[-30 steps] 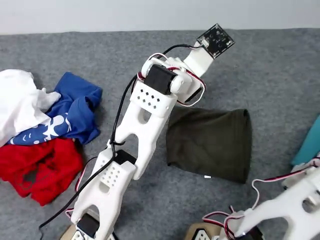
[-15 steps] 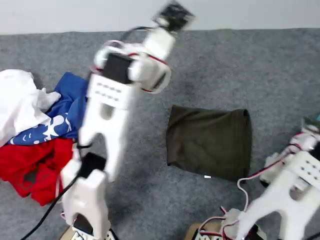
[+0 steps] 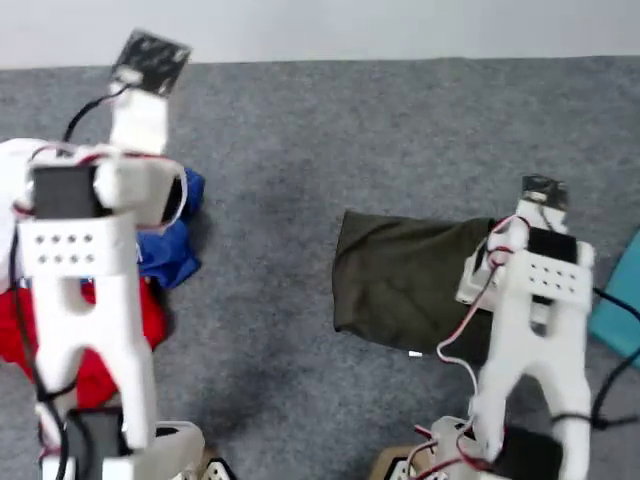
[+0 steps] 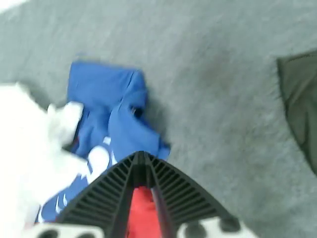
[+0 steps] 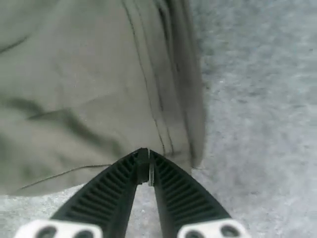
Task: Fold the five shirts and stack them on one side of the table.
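Observation:
A folded olive shirt lies flat in the middle of the grey table. My right gripper is shut and empty, its tips just above the table beside the olive shirt's right-hand edge. At the table's left, a crumpled blue shirt, a white shirt and a red shirt lie in a loose pile. My left gripper is shut and hangs over that pile, above the blue shirt's near edge, holding nothing. A teal shirt shows at the right border.
The grey felt table top stretches between the pile and the olive shirt. A pale wall runs along the table's far edge. Both arm bases stand at the near edge.
My left arm swung from above the olive shirt leftward to the shirt pile. My right arm came forward from the near right corner to the olive shirt's right edge.

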